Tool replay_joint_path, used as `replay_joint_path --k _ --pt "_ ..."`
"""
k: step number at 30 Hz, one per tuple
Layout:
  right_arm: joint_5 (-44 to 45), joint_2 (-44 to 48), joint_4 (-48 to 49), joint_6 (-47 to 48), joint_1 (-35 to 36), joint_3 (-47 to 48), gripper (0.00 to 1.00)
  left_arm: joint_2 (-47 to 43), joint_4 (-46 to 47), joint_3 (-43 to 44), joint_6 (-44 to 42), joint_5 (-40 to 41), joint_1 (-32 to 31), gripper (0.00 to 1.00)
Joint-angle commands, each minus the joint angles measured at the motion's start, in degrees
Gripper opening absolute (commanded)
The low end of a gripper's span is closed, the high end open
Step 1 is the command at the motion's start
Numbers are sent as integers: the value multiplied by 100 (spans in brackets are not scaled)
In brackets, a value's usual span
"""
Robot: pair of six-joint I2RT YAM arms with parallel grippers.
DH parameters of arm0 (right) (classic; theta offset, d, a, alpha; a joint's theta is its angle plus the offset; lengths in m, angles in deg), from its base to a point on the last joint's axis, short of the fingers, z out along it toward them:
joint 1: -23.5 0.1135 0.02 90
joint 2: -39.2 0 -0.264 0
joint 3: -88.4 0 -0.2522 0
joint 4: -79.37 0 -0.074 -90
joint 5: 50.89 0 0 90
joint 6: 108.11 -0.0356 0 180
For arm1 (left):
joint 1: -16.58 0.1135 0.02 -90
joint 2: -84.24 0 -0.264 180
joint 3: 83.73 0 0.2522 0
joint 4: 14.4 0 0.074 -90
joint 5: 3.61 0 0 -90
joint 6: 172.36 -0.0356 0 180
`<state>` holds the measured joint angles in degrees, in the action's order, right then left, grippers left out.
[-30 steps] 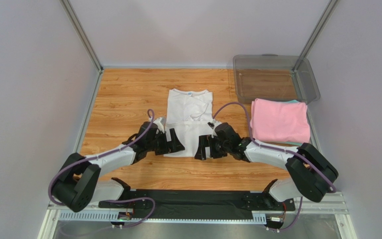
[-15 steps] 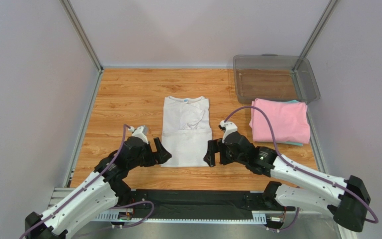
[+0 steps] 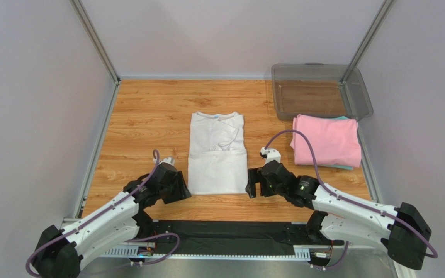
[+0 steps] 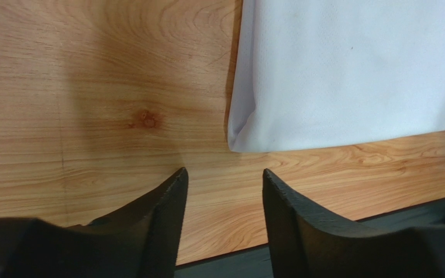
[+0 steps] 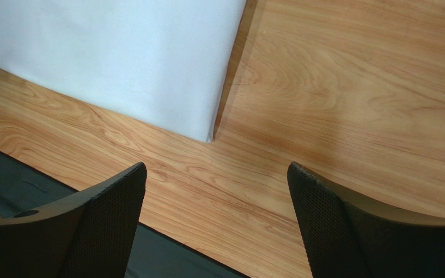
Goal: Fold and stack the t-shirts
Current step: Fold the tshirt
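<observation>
Left pincer: low over the surface, just beside the near left corner of the white t-shirt, not touching it. Jaws narrowly parted, holding nothing. Right pincer: just off the near right corner, jaws wide, holding nothing. White t-shirt: folded to a rectangle, flat at mid-surface, collar at the far end. Pink t-shirt: folded, well to the right, lying on a teal t-shirt that shows only as an edge. Clear bin: far right corner, just beyond that stack.
</observation>
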<state>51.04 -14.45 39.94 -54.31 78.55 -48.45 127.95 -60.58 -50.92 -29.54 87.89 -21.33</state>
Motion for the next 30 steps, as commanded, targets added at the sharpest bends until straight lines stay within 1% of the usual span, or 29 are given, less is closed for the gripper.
replay_joint_path --k 1,3,6,7,9,11,12,14,15,17,18,21,23,26,29,30 --pt "12 -470 291 -19 6 155 90 252 544 -24 36 -88 -15 55" --pt "-49 -803 343 34 6 278 85 445 632 -15 9 -71 -23 47" --pt "-146 -1234 405 79 6 410 81 648 825 -15 -34 -97 -23 46" --pt "-190 -1340 414 87 6 436 80 779 939 -15 -52 -106 -15 40" --pt "-356 -1577 484 114 6 515 73 963 1001 2 -61 -114 -15 36" --pt "-497 -1684 632 123 6 524 69 1087 1036 11 -61 -106 -15 34" --pt "-541 -1797 686 140 6 524 63 1183 1071 11 -70 -106 -15 29" --pt "-655 -1955 739 158 6 568 56 1272 1115 46 -79 -97 -15 25" --pt "-708 -2017 756 166 6 594 54 1342 1116 55 -96 -97 -15 20" --pt "-796 -2123 774 167 6 612 54 1386 1107 81 -114 -88 -6 14" --pt "-805 -2211 783 175 6 621 53 1404 1098 90 -131 -88 -14 9" --pt "-762 -2343 809 201 6 630 50 1369 1072 82 -131 -88 -6 0" --pt "-631 -2396 818 228 6 647 50 1334 1028 64 -140 -62 -15 0" --pt "-551 -2475 783 307 6 726 42 1211 984 38 -140 -44 -15 0" --pt "-568 -2484 704 369 6 779 30 1070 922 38 -123 -27 -15 0" --pt "-629 -2475 686 369 6 779 22 992 879 20 -105 -18 -15 0"
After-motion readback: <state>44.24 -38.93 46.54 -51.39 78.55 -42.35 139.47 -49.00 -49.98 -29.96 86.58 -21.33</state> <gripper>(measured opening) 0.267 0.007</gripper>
